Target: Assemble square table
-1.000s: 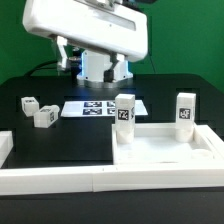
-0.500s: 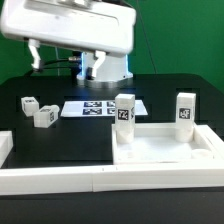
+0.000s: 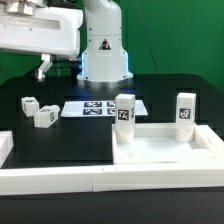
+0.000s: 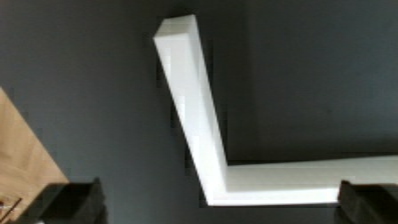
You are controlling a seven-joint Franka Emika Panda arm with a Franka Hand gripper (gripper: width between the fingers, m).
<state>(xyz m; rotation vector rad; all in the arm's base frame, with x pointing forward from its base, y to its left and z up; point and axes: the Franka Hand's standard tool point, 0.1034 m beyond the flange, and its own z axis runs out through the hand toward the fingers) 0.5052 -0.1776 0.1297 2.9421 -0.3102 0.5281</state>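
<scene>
Toward the near side at the exterior view's right lies the square table panel [image 3: 165,150], with two upright legs [image 3: 124,110] standing at its far corners. Far off at that view's left, two loose legs [image 3: 44,116] lie beside the marker board [image 3: 100,108]. The gripper [image 4: 217,203] hangs high, jaws spread wide and holding nothing. Judging by this, fetching a loose leg comes next: centre over it, descend squarely, and straddle its flat sides.

Four legs [image 3: 124,112]: two upright, two lying loose. One panel [image 3: 160,150]. One marker board [image 3: 97,108]. One arm [image 3: 103,45]. Border bars [image 3: 60,180]: several stretches, exact count unclear.
</scene>
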